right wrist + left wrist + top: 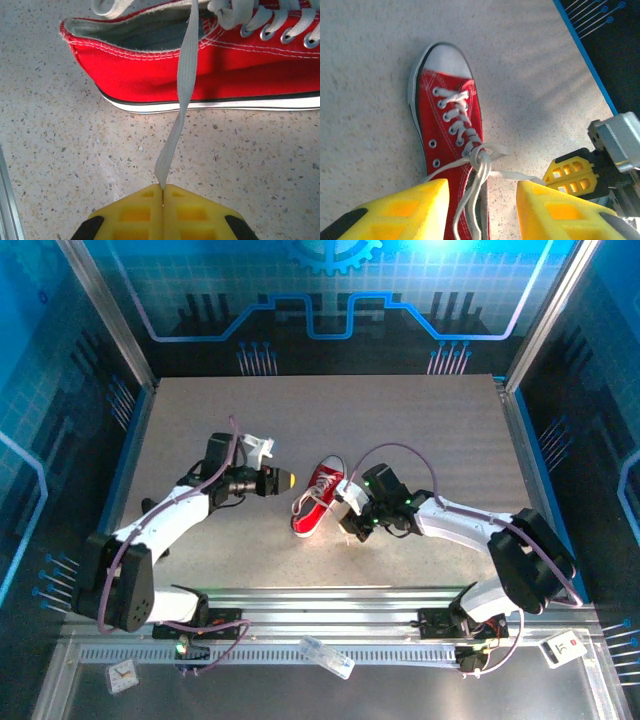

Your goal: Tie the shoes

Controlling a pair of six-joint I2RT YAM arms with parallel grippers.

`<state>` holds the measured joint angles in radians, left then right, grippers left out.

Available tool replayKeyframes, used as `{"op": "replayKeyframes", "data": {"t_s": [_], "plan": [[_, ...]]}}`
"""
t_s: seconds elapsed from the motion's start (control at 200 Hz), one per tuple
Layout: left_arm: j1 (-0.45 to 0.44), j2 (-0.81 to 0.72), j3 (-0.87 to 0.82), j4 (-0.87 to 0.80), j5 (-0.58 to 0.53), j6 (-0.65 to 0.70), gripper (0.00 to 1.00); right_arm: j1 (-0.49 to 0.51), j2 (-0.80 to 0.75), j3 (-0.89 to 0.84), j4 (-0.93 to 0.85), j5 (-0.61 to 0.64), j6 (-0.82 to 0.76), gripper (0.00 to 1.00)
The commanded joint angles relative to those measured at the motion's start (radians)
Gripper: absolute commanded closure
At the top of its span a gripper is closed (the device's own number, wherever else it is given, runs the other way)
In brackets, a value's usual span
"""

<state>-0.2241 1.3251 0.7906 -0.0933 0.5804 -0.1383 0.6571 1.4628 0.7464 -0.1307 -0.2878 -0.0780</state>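
A small red canvas sneaker (451,150) lies on its sole near the middle of the grey speckled table (420,440), between the two arms. Its cloth is a plain weave with lines of white stitching. The toe cap and the sole rim are smooth white rubber, and a thin dark stripe runs along the sole. The lining inside the heel looks grey. Small round metal eyelets (436,91) hold flat white laces (457,112), which cross up the tongue and meet in a loose twist near the ankle opening.

The left gripper (480,212) has blocky yellow fingers (405,210) with a hollow grid pattern. They stand apart in the air to the left of the sneaker, and the loose laces lie beyond them without being pinched. The right gripper (162,192) is beside the sneaker's heel. Its yellow fingers are pressed together on the end of one flat white woven lace (184,85), which is drawn tight and slanted across the side of the sneaker.

Blue wall panels (320,300) with a circuit and gear pattern enclose the table. A ribbed metal rail (330,625) runs along the near edge, and on it lies a small white card (565,648) with marks too small to read.
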Motion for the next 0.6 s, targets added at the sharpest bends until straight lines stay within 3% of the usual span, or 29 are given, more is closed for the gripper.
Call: {"op": "replayKeyframes", "data": {"t_s": [0.0, 0.17, 0.315, 0.595], "plan": [[0.008, -0.051, 0.051, -0.038, 0.034, 0.183, 0.58, -0.006, -0.002, 0.026, -0.030, -0.049, 0.001, 1.00], [0.004, -0.014, 0.094, -0.060, 0.140, 0.402, 0.55, -0.006, 0.001, 0.043, -0.047, -0.097, -0.008, 1.00], [-0.039, 0.040, 0.120, -0.114, 0.163, 0.707, 0.46, -0.009, 0.016, 0.053, -0.047, -0.093, 0.005, 1.00], [-0.065, 0.205, 0.207, -0.176, 0.151, 0.895, 0.44, -0.014, 0.052, 0.099, -0.048, -0.048, 0.061, 1.00]]}}
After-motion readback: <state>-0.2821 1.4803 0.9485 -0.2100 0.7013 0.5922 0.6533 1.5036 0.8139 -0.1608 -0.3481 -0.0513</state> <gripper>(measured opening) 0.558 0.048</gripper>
